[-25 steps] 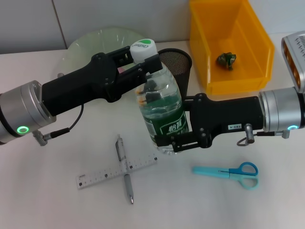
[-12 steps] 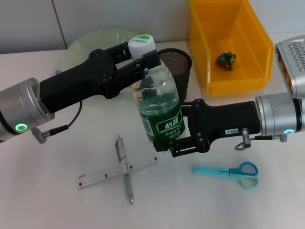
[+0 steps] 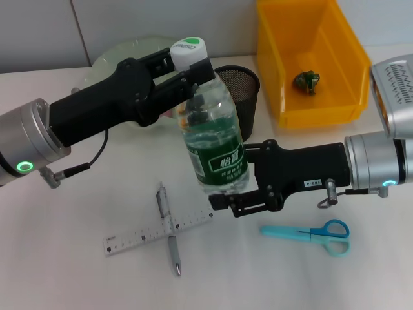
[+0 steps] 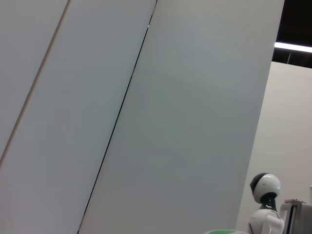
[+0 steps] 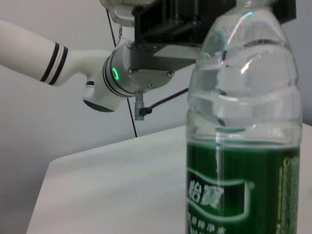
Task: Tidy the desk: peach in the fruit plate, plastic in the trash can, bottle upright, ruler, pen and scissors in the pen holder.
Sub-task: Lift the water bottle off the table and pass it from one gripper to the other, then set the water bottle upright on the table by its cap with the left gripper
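A clear bottle with a green label and white cap hangs nearly upright above the table's middle. My left gripper is shut on its neck just under the cap. My right gripper is open beside its lower end, and the right part of the right wrist view is filled by the bottle. The pen lies across the ruler on the table in front. The blue scissors lie at the front right. The black mesh pen holder stands behind the bottle. The pale fruit plate is half hidden by my left arm. The peach is hidden.
A yellow bin at the back right holds a crumpled green plastic scrap. A grey wall panel runs behind the table. The left wrist view shows mostly wall panels and a distant white robot.
The bottle's cap end has moved up and to the left with my left gripper, but the bottle's tilt is about the same. My right gripper has moved slightly down.
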